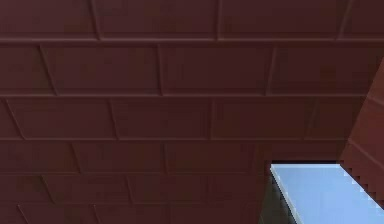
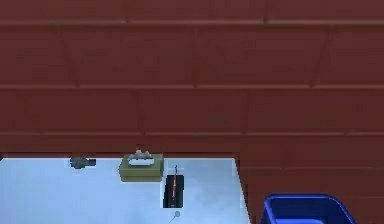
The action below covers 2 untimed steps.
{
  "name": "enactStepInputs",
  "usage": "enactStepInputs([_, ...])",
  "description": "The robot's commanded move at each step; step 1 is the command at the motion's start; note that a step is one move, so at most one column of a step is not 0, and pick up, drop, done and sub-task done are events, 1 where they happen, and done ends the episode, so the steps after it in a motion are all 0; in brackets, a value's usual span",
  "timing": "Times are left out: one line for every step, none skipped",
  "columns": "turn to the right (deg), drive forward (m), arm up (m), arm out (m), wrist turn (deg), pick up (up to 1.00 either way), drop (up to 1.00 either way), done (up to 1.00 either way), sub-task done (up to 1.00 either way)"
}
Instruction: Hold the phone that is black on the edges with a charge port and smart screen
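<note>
- Wall (image 1: 150, 100) of dark red blocks is seen across the forward view, with one corner of a pale blue table (image 1: 320, 195) cut off at the bottom right.
- More of the tabletop is shown in the arm side view, along with the things laid on it and a blue bin (image 2: 305, 210) cut off at the bottom right.
- A black phone (image 2: 175, 190) is laid flat on the table, just right of an olive box (image 2: 142, 168) and near the table's right edge.
- Its long axis is set from the table's near side toward the wall; which end bears the charge port cannot be told.
- A small grey object (image 2: 80, 160) by the table's far edge and a tiny round speck (image 2: 176, 213) just below the phone are too small to be identified.
- The claw's state cannot be told.
</note>
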Motion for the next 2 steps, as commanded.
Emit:
enactStepInputs([0.0,0.00,0.28,0.00,0.0,0.00,0.00,0.00,0.00])
enactStepInputs([0.0,0.00,0.00,0.20,0.0,0.00,0.00,0.00,0.00])
